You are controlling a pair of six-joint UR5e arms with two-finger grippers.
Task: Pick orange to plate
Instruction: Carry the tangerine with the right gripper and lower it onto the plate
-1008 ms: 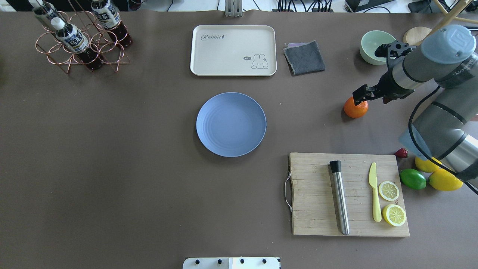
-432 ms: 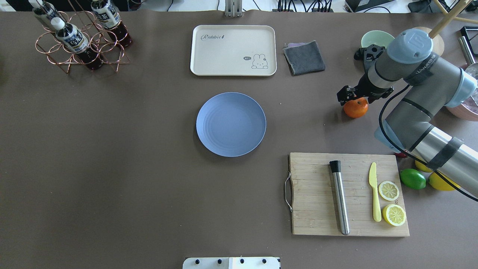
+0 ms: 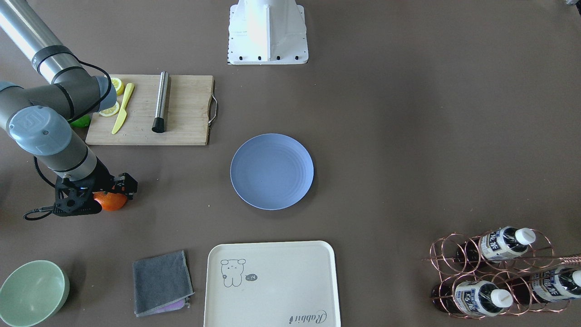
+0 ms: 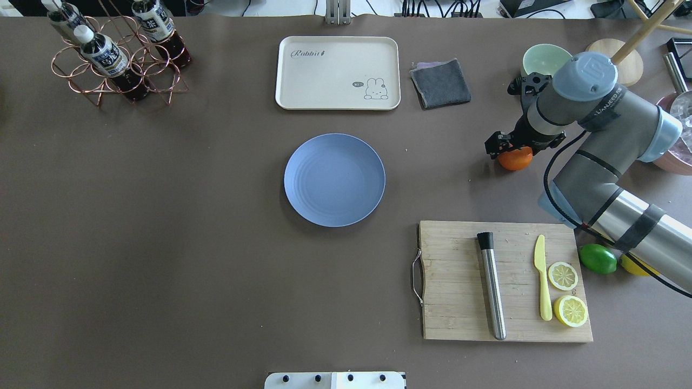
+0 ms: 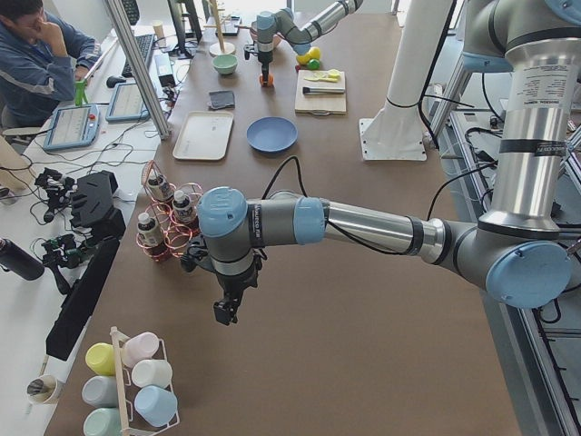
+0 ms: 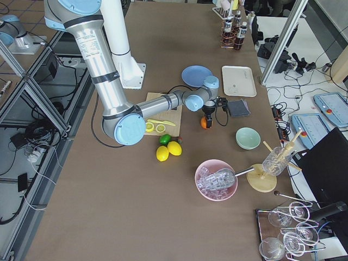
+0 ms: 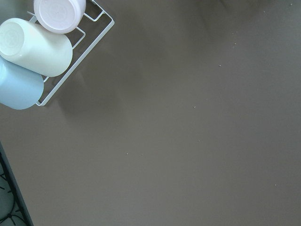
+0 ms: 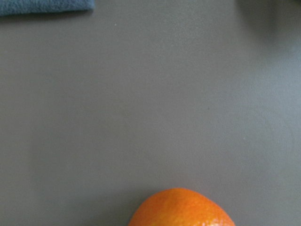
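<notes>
Lighting was even, diffuse and bright, apparently from overhead. Shadows were soft and short: a faint dark rim along the plate [image 4: 334, 180], a small patch beneath the orange [image 4: 516, 161]. The right wrist view was soft, with the orange's skin slightly blurred. The overhead and front-facing views were sharp throughout.
</notes>
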